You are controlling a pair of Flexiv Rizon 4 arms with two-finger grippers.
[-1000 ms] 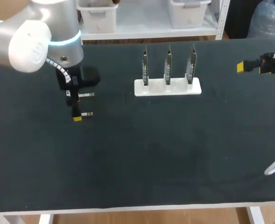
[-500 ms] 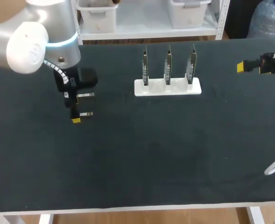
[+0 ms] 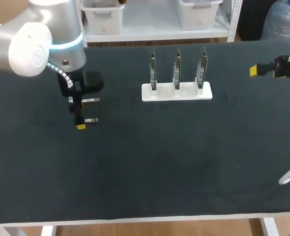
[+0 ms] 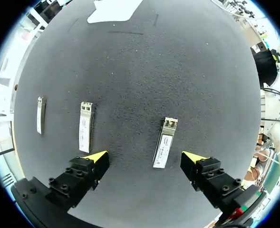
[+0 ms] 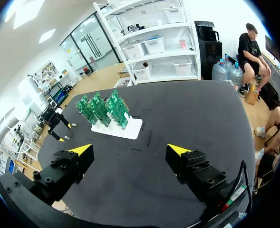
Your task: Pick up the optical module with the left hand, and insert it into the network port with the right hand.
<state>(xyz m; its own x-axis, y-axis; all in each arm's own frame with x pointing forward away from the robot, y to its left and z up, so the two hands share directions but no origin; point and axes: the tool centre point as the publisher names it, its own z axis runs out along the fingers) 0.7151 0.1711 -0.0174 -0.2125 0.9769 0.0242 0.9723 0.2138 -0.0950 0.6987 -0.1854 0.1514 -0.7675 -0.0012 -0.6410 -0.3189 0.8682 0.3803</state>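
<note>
The left pincer [image 4: 145, 156] is hovering over the tabletop [image 4: 187, 71] with its fingers apart. The optical module [image 4: 165, 142] is lying flat between them, nearer one finger. Its long axis is running 6-to-12 along the fingers' reach, tilting toward 1 o'clock, socket end pointing away. Closing off-centre is risking a skewed grip, and the neighbouring module [image 4: 85, 133] may get clipped. The right pincer [image 5: 129, 148] is hanging empty, fingers apart.

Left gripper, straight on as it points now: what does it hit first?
Likely the silver rectangular optical module, lying on the black table between the fingers of the open left gripper; depth is unclear.
</note>
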